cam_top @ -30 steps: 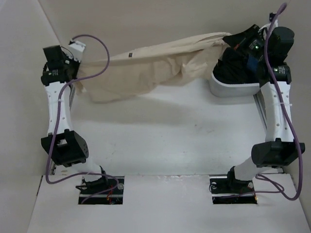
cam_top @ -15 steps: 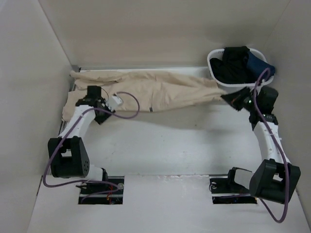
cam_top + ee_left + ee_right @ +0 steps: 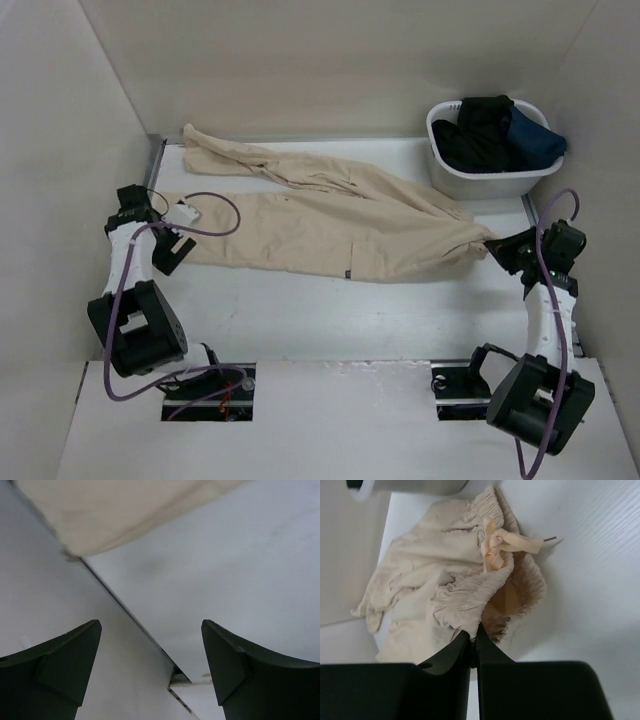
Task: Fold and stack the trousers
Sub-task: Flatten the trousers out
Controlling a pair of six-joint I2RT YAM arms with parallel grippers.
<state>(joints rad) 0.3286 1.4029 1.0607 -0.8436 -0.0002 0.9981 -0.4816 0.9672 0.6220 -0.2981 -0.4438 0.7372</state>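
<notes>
White table (image 3: 330, 310) | wrinkled beige trousers (image 3: 320, 225) flat | right gripper (image 3: 472, 636) pinches gathered waistband (image 3: 470, 597)

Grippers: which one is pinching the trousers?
The right gripper, shut on the trousers' elastic waistband. The left gripper is open and holds nothing.

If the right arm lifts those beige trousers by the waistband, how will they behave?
Probably floppy: the trousers lie flat and wrinkled, so they would likely drape and trail. Likely light: the right end effector pinches just a small bit of gathered waistband. That stretchy edge might slip from so small a grip.
</notes>
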